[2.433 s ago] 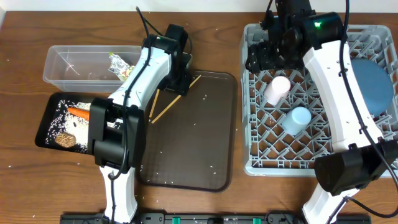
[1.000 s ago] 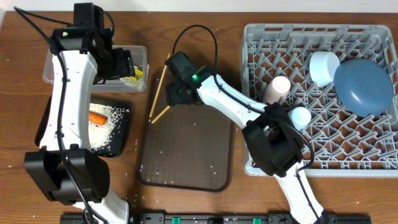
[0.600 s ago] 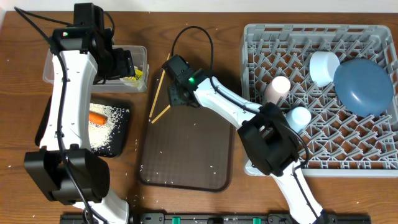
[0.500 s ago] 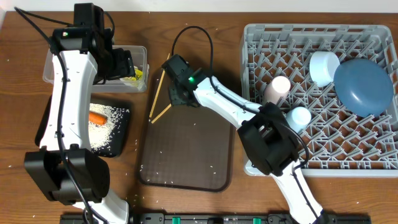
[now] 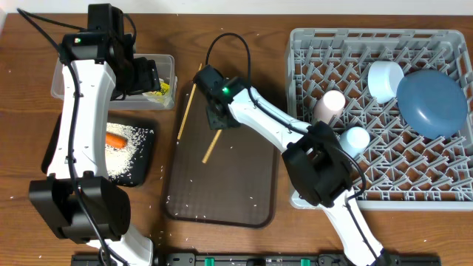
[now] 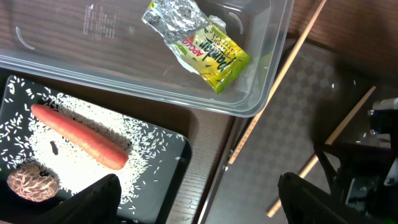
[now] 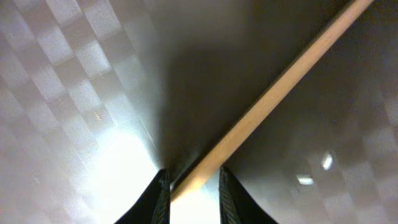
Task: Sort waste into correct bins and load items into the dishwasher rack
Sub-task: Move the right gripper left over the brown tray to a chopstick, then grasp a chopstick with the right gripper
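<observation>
Right gripper (image 7: 191, 194) straddles one of two chopsticks on the brown serving tray (image 5: 222, 192); left gripper (image 6: 199, 186) hangs spread wide with nothing in it.

Counted: two chopsticks, the straddled chopstick (image 5: 211, 148) slanting over the tray and the second chopstick (image 5: 186, 111) along its left edge. One pink cup (image 5: 330, 106), one light blue cup (image 5: 357, 138), one bowl (image 5: 386, 79) and one dark blue plate (image 5: 432, 100) are in the grey rack (image 5: 384, 185). One wrapper (image 6: 199, 46) lies in the clear tub (image 6: 93, 50), its red and green print too skewed to read. One carrot (image 6: 78, 135), one brown lump (image 6: 28, 183) and rice lie in the black tray (image 6: 174, 140). Half a second earlier the sticks met in a V; now they lie apart.
</observation>
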Action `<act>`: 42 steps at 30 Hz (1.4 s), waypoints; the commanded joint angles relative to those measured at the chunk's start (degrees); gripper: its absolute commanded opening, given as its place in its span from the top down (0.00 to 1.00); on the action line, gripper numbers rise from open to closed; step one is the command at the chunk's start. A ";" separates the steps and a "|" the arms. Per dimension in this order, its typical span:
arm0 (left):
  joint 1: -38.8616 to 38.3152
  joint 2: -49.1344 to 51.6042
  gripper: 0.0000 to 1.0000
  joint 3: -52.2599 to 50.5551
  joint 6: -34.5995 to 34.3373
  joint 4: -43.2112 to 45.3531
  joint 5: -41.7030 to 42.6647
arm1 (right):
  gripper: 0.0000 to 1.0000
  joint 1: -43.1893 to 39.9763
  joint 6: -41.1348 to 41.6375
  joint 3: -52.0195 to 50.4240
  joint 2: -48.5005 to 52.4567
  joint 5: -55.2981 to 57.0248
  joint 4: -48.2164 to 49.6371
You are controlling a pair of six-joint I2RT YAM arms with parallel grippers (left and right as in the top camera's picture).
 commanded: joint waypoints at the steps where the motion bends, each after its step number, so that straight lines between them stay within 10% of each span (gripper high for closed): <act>1: 0.13 0.33 0.18 -0.50 -0.28 -0.28 -0.70 | 0.82 1.16 -1.27 4.68 1.14 0.72 -4.70; 11: 0.13 0.33 0.17 -0.50 -0.31 -0.28 -0.70 | 0.82 -0.48 -2.99 9.68 1.36 -1.20 -18.21; 22: 0.13 0.33 0.17 -0.50 -0.33 -0.48 -0.66 | 0.52 -2.12 -3.13 7.52 1.46 -3.34 -24.39; 42: 0.13 0.33 0.16 -0.50 -0.33 -0.44 -0.66 | 0.67 -5.62 -7.67 -0.92 1.46 -1.25 -18.38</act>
